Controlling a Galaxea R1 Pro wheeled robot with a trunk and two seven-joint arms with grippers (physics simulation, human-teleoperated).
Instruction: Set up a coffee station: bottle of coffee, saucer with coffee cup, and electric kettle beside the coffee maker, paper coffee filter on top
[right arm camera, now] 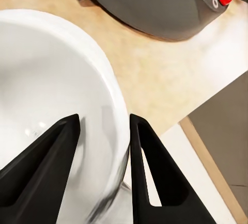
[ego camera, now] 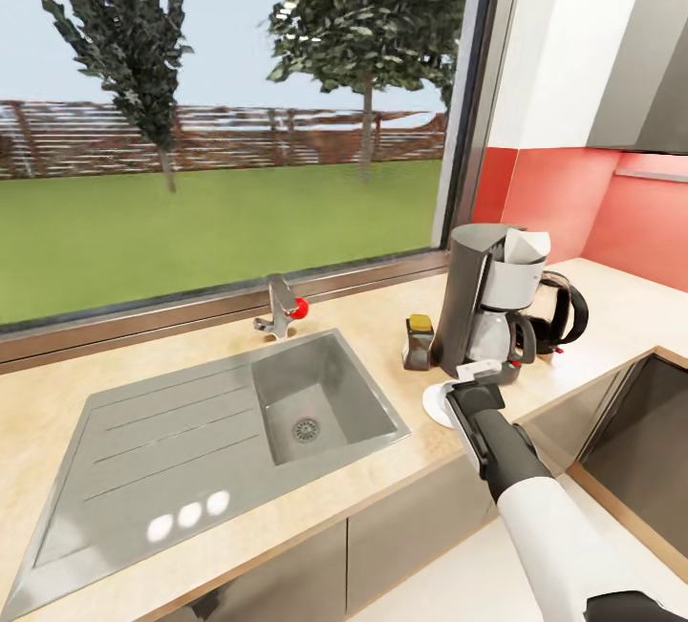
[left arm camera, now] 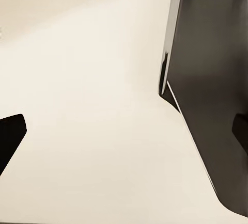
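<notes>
Right pincer (right arm camera: 103,126) is clamped on the rim of the saucer, one finger inside the wall, one outside. It is at the surface's (ego camera: 143,383) front edge, just before the coffee maker (ego camera: 483,302). The paper coffee filter (ego camera: 526,246) sits atop the machine. The bottle of coffee (ego camera: 419,342) and the electric kettle (ego camera: 562,312) flank it. Left pincer state: cannot tell.

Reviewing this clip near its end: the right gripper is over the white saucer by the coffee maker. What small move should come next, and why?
Probably part the fingers and lift away. The right gripper straddles the saucer's rim, and the saucer already lies on the countertop beside the coffee maker. I see no cup on it.
</notes>
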